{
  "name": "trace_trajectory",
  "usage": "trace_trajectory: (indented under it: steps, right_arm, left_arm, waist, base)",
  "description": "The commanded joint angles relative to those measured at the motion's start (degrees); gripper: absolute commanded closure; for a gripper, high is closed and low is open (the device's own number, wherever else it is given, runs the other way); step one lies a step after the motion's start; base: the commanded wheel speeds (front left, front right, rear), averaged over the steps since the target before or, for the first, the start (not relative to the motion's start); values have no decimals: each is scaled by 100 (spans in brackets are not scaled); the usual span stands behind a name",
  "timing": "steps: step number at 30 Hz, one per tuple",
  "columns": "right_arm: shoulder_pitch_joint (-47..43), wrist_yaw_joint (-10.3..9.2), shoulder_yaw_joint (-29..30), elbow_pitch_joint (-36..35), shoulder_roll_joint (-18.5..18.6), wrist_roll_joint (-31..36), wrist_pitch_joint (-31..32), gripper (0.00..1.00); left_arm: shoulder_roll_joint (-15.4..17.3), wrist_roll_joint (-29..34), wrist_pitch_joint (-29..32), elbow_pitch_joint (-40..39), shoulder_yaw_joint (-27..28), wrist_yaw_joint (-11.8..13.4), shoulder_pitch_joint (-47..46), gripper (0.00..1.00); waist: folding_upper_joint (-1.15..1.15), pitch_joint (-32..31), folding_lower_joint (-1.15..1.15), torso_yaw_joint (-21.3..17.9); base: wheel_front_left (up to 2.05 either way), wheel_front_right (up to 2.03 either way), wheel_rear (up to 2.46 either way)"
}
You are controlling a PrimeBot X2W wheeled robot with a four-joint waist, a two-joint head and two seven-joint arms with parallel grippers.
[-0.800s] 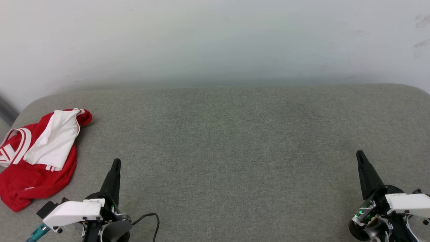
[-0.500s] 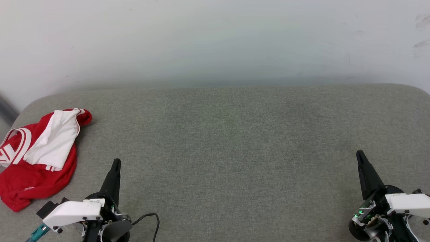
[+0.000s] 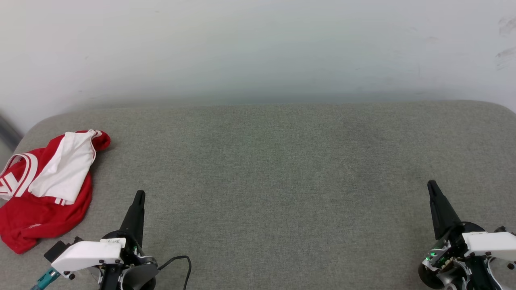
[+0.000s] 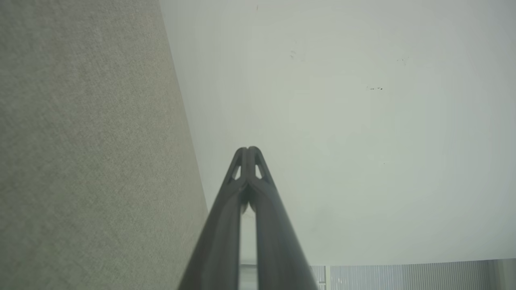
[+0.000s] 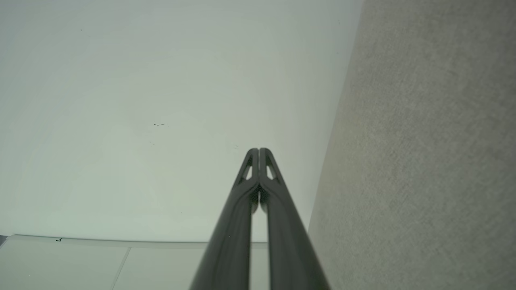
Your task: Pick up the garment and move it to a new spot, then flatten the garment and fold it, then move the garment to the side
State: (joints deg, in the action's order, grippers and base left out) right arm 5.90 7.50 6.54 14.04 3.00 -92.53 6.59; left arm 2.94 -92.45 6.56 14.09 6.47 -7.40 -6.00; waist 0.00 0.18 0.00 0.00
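Pale wall (image 3: pixel 258 48) across the back, grey pad (image 3: pixel 282 181) spread below it. The garment (image 3: pixel 44 189) lies crumpled at the pad's left edge, red with a white sleeve on top. Left gripper (image 3: pixel 139 195) sits near it, fingers pressed together, empty. Right gripper (image 3: pixel 431 185) is well apart at lower right, pinched closed on nothing. A black cable (image 3: pixel 179 259) loops by the left wrist.
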Motion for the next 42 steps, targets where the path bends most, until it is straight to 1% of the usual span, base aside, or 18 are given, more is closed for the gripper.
trace_trajectory:
  steps: [1, 18, 19, 23, 34, 38, 42]
  right_arm:
    - [64, -2, -2, 7, -21, 26, 5, 100]
    - [64, -2, -3, 7, -21, 25, 5, 100]
    - [0, 0, 0, 0, 0, 0, 0, 0]
    - [-158, -1, -8, 173, -4, 1, -5, 0]
    - [-317, -1, -160, -33, -5, 238, -327, 0]
    - [-352, -1, -148, -75, -6, 467, -433, 0]
    - [-376, -1, -105, -72, -6, 985, -537, 0]
  left_arm:
    - [-7, 11, 10, 4, 15, -18, -48, 100]
    - [-7, 10, 10, 4, 14, -18, -48, 100]
    - [0, 0, 0, 0, 0, 1, 0, 0]
    - [-20, 2, -6, 177, -31, 8, 156, 0]
    - [-17, 229, -328, -14, -113, 5, 300, 0]
    - [-16, 455, -435, -57, -22, 4, 340, 0]
    - [-15, 754, -537, -48, 51, 3, 372, 0]
  waist:
    - [0, 0, 0, 0]
    - [0, 0, 0, 0]
    - [0, 0, 0, 0]
    - [0, 1, 0, 0]
    - [0, 7, 0, -6]
    - [0, 8, 0, -10]
    - [0, 6, 0, -16]
  base:
    - [0, 0, 0]
    - [0, 0, 0]
    - [0, 0, 0]
    - [0, 0, 0]
    - [0, 0, 0]
    - [0, 0, 0]
    - [0, 0, 0]
